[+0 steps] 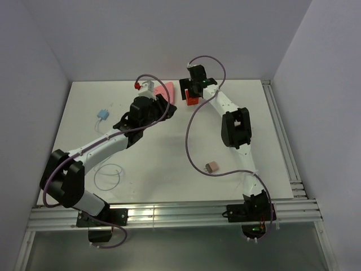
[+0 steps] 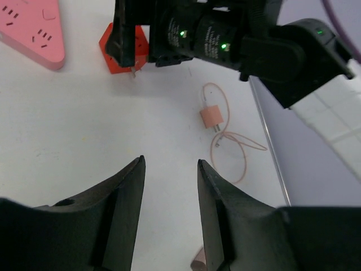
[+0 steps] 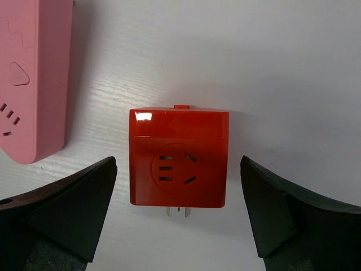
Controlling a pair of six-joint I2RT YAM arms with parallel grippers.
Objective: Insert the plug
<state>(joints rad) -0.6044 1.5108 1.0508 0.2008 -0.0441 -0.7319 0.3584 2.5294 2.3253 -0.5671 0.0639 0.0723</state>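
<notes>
The plug is a red cube (image 3: 178,164) lying on the white table, socket face up, with two metal prongs peeking out from under its near edge. My right gripper (image 3: 178,161) hangs over it, open wide, a finger on each side and both apart from it. In the top view the plug (image 1: 192,101) is at the back centre, under the right gripper (image 1: 192,93). The pink power strip (image 1: 165,90) lies just to its left. My left gripper (image 2: 171,160) is open with nothing between its fingers. It points toward the plug (image 2: 115,53) and the strip (image 2: 31,28).
A peach charger (image 2: 212,117) with a thin looped cable lies right of centre (image 1: 212,166). A small blue plug (image 1: 102,114) sits at the left, and a white-and-red item (image 1: 144,86) is part of the left wrist. A thin white cable loop (image 1: 107,176) lies near the left arm's base.
</notes>
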